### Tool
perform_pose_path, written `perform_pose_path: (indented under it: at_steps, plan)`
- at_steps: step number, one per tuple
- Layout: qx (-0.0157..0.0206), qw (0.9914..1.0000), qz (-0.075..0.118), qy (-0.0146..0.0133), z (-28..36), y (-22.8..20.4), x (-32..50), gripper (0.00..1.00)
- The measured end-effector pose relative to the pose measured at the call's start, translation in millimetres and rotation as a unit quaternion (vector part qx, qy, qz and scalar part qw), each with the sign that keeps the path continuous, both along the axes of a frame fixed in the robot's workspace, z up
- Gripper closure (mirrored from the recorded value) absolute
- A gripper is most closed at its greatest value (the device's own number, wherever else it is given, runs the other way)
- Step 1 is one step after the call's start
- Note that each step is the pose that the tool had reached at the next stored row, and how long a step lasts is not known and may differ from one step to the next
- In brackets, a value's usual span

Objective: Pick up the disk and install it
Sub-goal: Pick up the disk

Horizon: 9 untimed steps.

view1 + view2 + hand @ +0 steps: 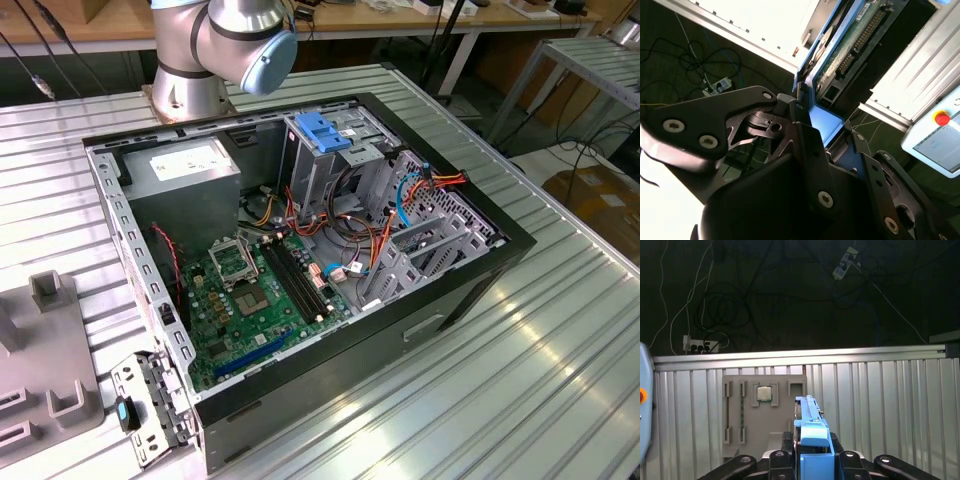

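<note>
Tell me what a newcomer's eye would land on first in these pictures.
In the first wrist view, the disk in its bright blue frame stands on edge, clamped in the gripper, with a ribbed metal table behind it. In the exterior view, the open computer case lies on its side. Its green motherboard is bare, and a blue plate tops the tall cage.

Soft room light outside, hard contrast at the wrist.
In the exterior view, pale glare pools on the ribbed silver metal table [350, 412], and the open black computer case [300, 378] is shadowed along its inner walls. In the second wrist view the table burns out to plain white, while the black gripper [807, 107] sits dark, clamped on the blue-framed grey metal disk [827, 125], whose bracket glows.
</note>
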State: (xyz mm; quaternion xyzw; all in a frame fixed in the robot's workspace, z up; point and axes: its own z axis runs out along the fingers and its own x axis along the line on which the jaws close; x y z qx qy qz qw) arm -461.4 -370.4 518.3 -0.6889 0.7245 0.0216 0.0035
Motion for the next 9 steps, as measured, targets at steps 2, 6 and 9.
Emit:
perform_pose_path:
  at_steps: [2, 6, 9]
  plan:
    - [0.0000, 1.00000, 0.000, 0.0000, 0.3, 0.0, 0.0, 0.63]
    - [0.0000, 1.00000, 0.000, 0.0000, 0.3, 0.0, 0.1, 0.63]
    - [0.0000, 1.00000, 0.000, 0.0001, 0.4, -0.1, 2.3, 0.63]
